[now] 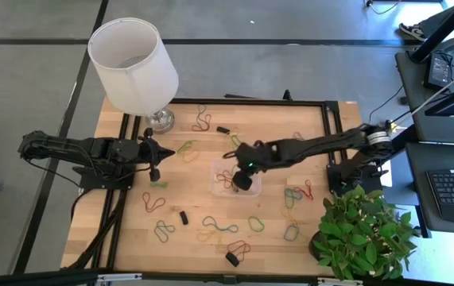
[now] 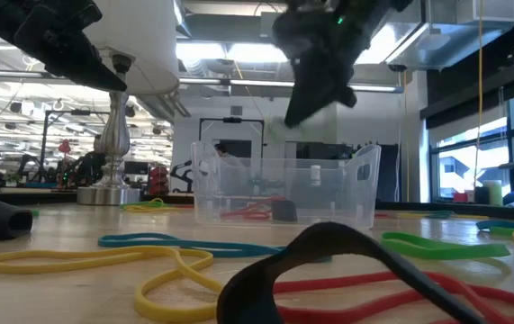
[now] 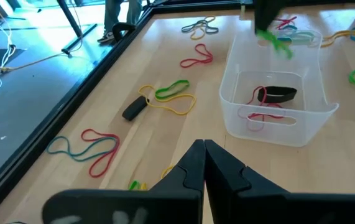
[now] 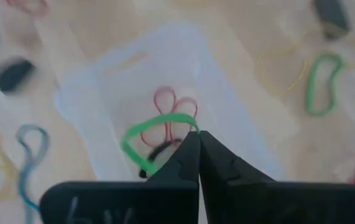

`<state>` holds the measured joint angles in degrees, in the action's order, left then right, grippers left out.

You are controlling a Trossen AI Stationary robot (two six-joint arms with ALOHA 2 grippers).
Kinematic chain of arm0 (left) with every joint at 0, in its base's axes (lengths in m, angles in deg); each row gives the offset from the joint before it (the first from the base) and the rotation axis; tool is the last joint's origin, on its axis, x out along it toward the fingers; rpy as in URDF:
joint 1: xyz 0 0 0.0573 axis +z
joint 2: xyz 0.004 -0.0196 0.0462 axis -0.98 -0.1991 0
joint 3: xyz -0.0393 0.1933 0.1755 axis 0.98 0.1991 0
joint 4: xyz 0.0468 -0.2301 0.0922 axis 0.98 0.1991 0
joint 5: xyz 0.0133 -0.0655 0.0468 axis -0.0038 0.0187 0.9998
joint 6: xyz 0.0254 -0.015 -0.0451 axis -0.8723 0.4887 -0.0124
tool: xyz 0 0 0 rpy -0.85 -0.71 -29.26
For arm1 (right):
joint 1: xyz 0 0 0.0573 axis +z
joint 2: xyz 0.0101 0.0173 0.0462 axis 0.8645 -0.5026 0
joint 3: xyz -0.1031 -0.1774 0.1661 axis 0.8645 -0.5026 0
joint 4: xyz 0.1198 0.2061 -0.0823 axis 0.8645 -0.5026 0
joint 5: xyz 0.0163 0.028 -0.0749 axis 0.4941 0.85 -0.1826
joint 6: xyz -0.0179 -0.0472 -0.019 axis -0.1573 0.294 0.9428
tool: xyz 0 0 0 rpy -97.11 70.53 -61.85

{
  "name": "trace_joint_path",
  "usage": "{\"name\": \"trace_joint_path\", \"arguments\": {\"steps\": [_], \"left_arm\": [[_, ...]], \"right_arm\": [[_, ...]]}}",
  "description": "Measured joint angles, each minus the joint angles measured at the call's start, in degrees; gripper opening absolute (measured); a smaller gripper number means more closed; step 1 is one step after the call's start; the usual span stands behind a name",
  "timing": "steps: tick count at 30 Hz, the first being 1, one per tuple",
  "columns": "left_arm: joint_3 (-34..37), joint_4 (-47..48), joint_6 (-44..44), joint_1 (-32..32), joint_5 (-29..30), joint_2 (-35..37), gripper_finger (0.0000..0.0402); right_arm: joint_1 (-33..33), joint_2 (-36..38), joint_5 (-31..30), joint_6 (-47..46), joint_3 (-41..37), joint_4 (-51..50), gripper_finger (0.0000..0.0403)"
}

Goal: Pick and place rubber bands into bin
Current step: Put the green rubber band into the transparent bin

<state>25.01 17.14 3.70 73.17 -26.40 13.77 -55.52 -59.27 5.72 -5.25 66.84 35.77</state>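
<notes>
The clear bin [image 1: 228,184] stands mid-table and holds a red band [image 3: 261,102] and a black band [image 3: 281,94]. My right gripper [image 4: 199,138] hovers over the bin [image 4: 165,99], shut on a green rubber band [image 4: 141,132]; the low view shows that gripper [image 2: 303,106] above the bin [image 2: 284,184]. Many coloured bands lie flat on the wood around the bin [image 1: 219,229]. My left gripper [image 3: 204,148], shut and holding nothing, hangs above the table left of the bin [image 1: 155,164]. My right gripper pinches the green band at one end of its loop [image 4: 189,123] between the two fingertips, coming from above. The band is lifted clear; its loop [image 3: 275,42] hangs free beside the fingers, over the bin.
A white lampshade on a metal foot [image 1: 135,67] stands at the far left corner. A potted plant [image 1: 362,234] sits at the near right corner. Small black pieces [image 1: 232,258] lie among the bands. A black frame [image 1: 326,107] edges the table.
</notes>
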Motion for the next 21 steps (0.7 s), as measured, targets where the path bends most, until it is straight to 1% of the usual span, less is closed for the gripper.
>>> {"name": "trace_joint_path", "arguments": {"steps": [4, 10, 15, 21], "left_arm": [[0.0, 0.02, -0.02, 0.0, 0.0, 0.0, 0.0003], [0.0, 0.02, 0.0, 0.0, 0.0, 0.0, 0.0001], [0.0, 0.02, 0.02, 0.0, -0.25, 0.0, 0.0004], [0.0, 0.02, 0.46, -0.01, -0.41, 0.0, 0.0001]], "right_arm": [[0.55, -6.07, 1.81, 0.0, 3.67, -4.0, 0.0], [0.47, -13.36, 1.86, -1.57, 9.0, -13.77, 0.0002], [0.51, -14.66, 2.9, -1.87, 9.94, -16.05, 0.0018], [0.51, -14.44, 3.29, -2.55, 9.96, -17.63, 0.0066]]}}
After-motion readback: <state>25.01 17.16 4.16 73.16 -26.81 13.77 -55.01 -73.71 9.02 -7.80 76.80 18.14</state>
